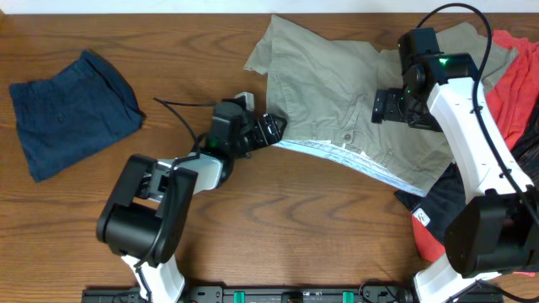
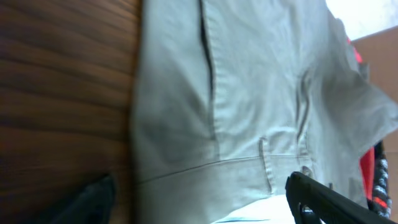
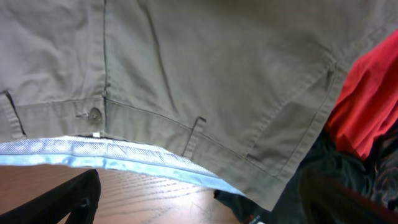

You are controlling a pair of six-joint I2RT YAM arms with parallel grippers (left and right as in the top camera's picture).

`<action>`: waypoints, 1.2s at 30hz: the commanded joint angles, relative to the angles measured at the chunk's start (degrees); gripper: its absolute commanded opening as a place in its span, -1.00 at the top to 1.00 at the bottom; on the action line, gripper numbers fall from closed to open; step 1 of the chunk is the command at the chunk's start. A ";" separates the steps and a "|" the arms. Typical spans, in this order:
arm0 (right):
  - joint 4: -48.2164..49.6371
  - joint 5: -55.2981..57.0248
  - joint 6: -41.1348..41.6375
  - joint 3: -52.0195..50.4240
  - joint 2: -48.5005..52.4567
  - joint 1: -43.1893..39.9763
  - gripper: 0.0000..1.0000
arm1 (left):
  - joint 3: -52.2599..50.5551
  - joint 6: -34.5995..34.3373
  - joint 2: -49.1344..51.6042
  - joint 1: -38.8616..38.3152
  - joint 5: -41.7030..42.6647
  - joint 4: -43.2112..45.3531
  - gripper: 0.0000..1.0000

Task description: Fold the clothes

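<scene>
Khaki shorts (image 1: 337, 84) lie spread right of centre on the table (image 1: 278, 227), pale blue waistband lining on the near side. Left gripper (image 1: 272, 130) sits at the waistband's left end, jaws wide. Right gripper (image 1: 389, 107) hangs over the shorts' right half, jaws wide, gripping nothing. Navy shorts (image 1: 72, 114) lie well off left. Red garment (image 1: 515, 76) and black garment (image 1: 446, 198) are at the right edge.

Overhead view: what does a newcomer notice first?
The khaki shorts sprawl across the upper middle of the table, pale blue waistband lining turned toward the near edge. The left claw sits at their left waistband end and the right claw over their right half. Alone at far left lie navy shorts; a red garment and a black garment are heaped at the right edge.
</scene>
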 commanded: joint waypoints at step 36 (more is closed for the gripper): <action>11.26 -20.81 -12.07 -0.20 -1.25 -3.98 -0.99 | 0.00 16.31 -38.34 37.11 2.08 -55.87 0.88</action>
